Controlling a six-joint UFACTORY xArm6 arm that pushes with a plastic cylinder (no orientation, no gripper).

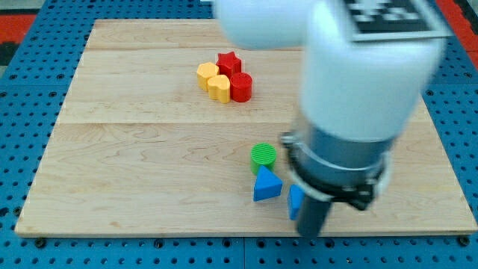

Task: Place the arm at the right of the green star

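camera view shows no green star that i can make out; the only green block is a round green cylinder [263,155], standing on the desk [134,149] just above the blue triangle [267,184]. my tip [308,233] is low and to the view's right of it, half covering another blue block [296,200]. there are no jaws, only the rod. from the tip, the green block lies up and to the left.

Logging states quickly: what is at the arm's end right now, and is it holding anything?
No pincer: my tip, holding nothing, sits near the view's bottom, right of the blue triangle, below-right of the green block.
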